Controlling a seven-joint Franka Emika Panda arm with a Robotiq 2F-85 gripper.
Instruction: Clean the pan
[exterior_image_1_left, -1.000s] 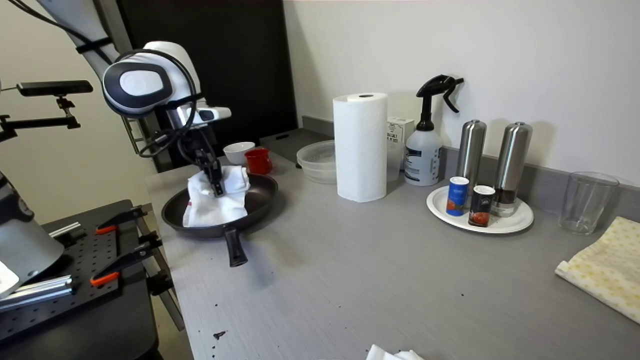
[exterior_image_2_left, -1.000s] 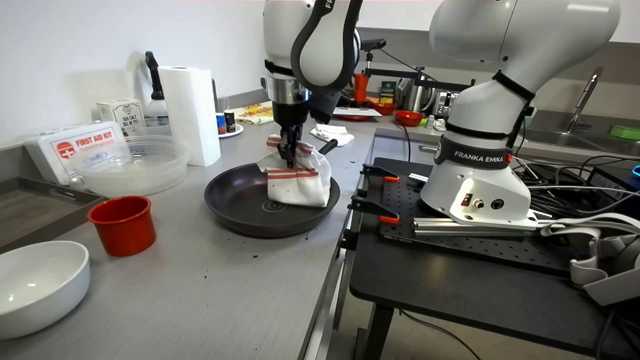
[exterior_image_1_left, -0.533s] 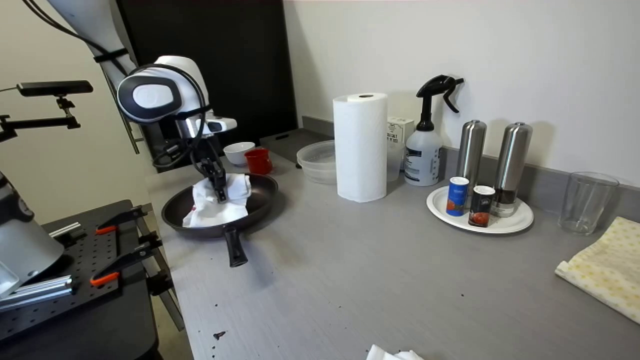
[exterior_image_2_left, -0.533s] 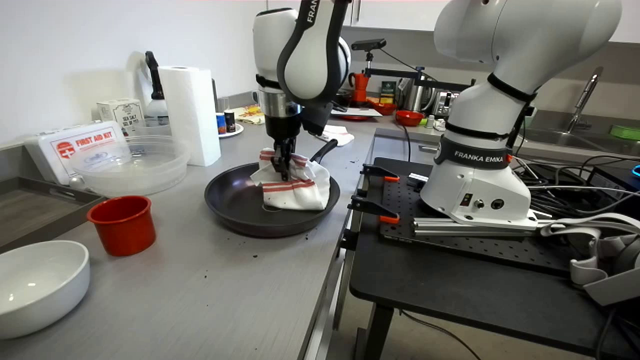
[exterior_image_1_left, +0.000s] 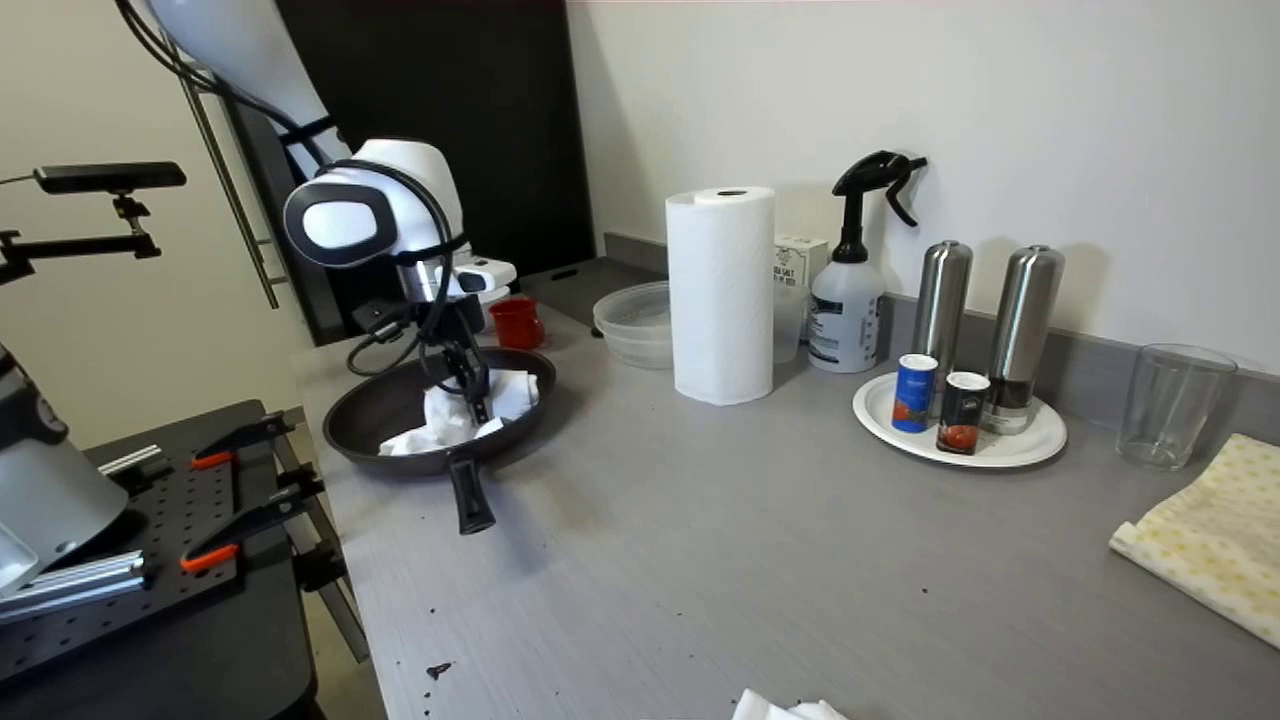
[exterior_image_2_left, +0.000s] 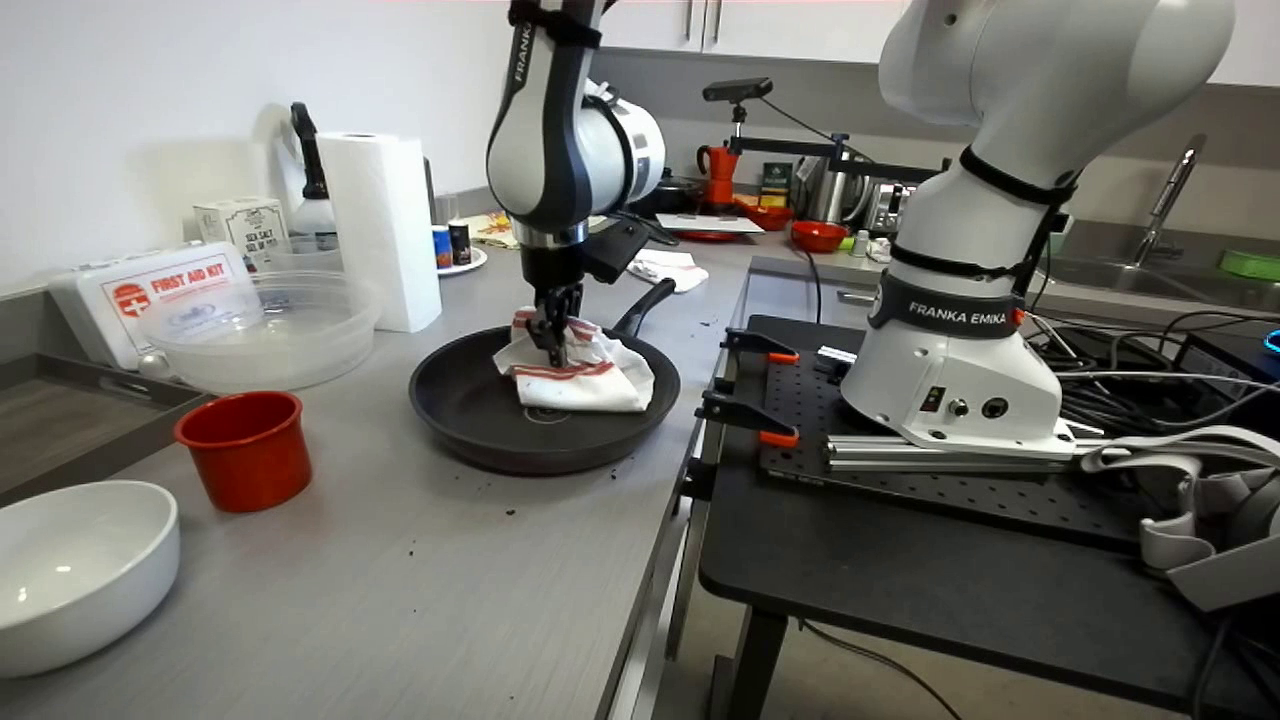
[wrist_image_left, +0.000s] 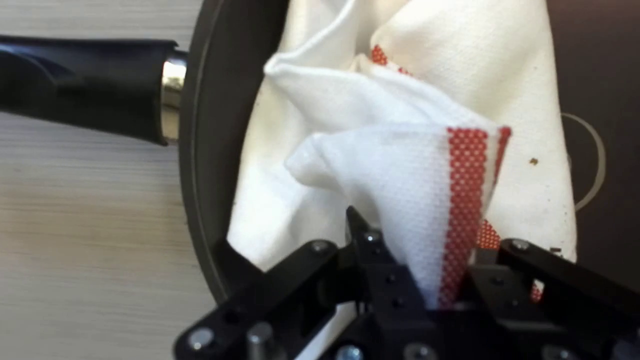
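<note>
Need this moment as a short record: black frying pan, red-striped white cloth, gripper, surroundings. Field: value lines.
Pan: round black frying pan, resting on the grey counter
Cloth: red-striped white fabric cloth, bunched inside the pan
Gripper: black two-finger gripper, shut on the cloth
Cloth marks: small brown speck in the wrist view
Pan residue: cannot tell; cloth covers part of the inside
Counter debris: dark crumbs
Near pan: red cylindrical cup, white round bowl
Along wall: upright white paper towel roll, black-headed spray bottle
</note>
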